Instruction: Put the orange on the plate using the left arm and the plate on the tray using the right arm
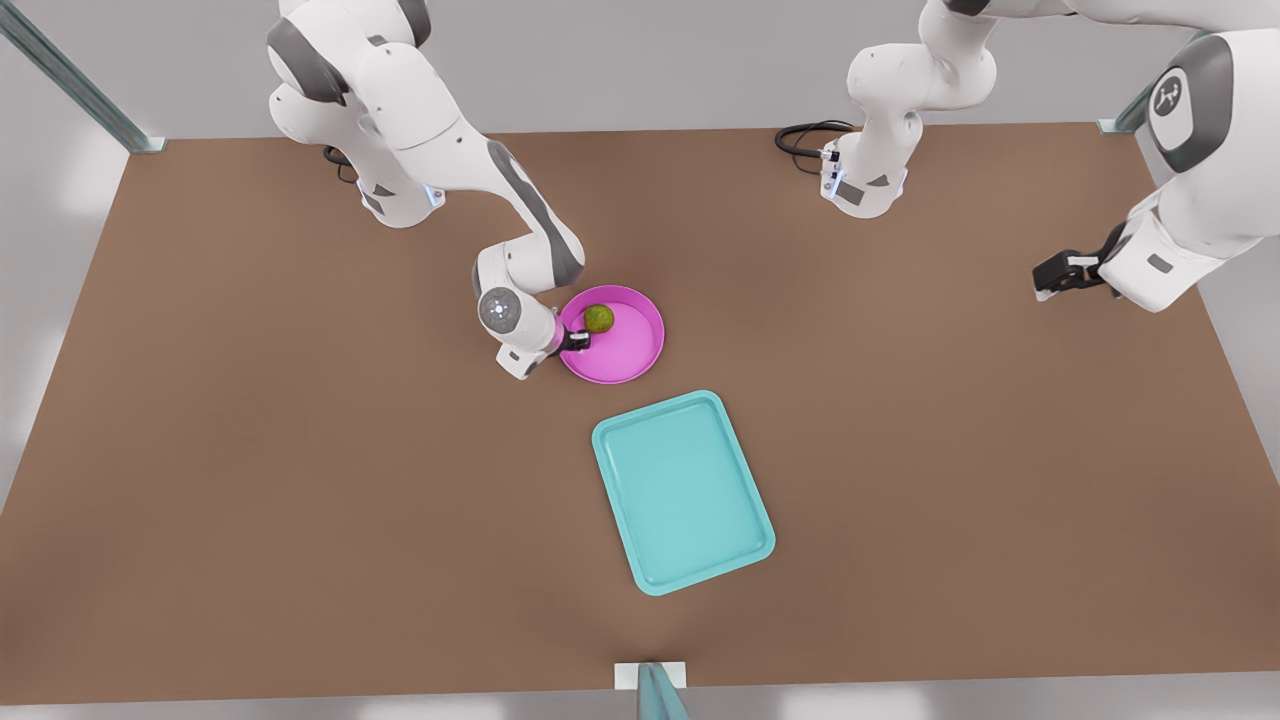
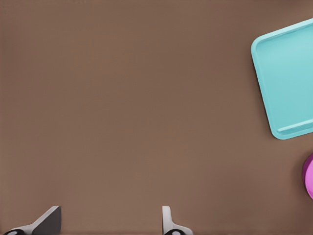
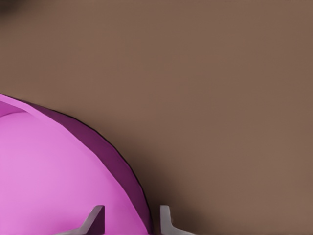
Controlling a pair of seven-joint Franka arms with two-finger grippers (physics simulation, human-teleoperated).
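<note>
Pink rim passes between the two fingers of the right gripper, which stands low at the edge of the plate on the front view's left; in the right wrist view one finger is over the inside of the dish and the other one is outside over the table, so the fingers are spread around the rim and, as I judge, not yet pressed onto it. The orange lies inside the plate, near the far side and just beside this gripper. The left gripper waits high at the front view's right, well apart from everything, and its fingers are spread with nothing between them. So the first part of the task looks done: the fruit is on the dish. What is left is to close on the rim and carry the plate to the tray, which lies near, on the near side of the plate, with nothing in it. The brown table is flat and matte, with metal posts at its corners and pale grey walls around it.
</note>
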